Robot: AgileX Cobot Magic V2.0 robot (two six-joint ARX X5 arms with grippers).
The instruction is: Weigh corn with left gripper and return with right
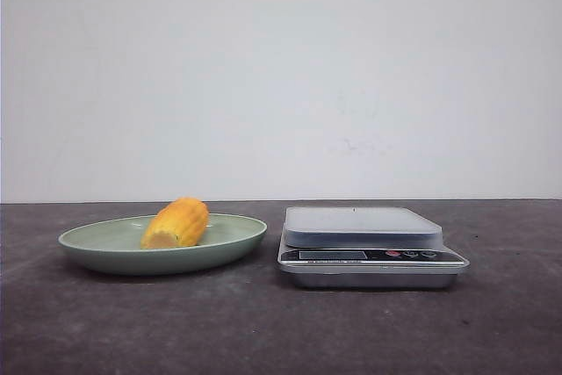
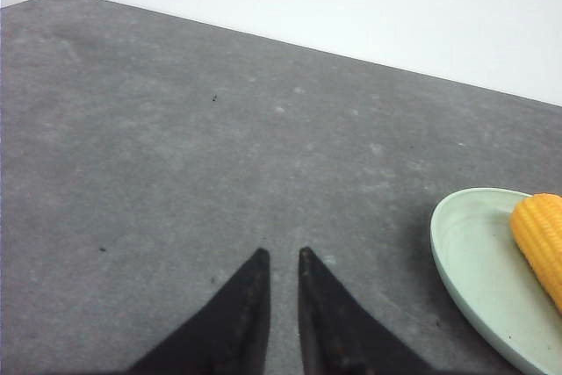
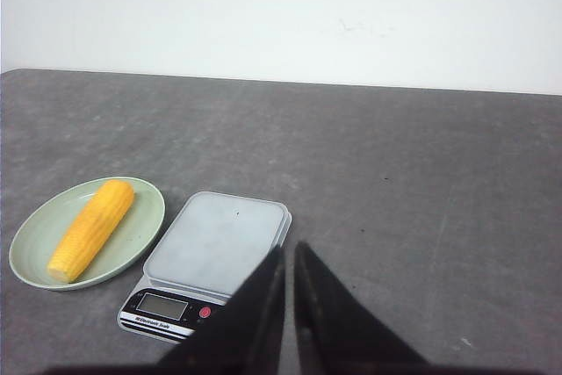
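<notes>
The corn (image 1: 176,223), a yellow-orange cob with a paler cut end towards me, lies on a pale green plate (image 1: 237,233) at the left of the table. It also shows in the left wrist view (image 2: 540,234) and in the right wrist view (image 3: 92,227). My left gripper (image 2: 283,256) is shut and empty over bare table, apart from the plate (image 2: 470,252). My right gripper (image 3: 290,248) is shut and empty, held high, well short of the scale (image 3: 219,243). Neither gripper shows in the front view.
A silver digital kitchen scale (image 1: 362,226) with an empty platform stands just right of the plate (image 3: 140,217). The table is dark grey with a white wall behind it.
</notes>
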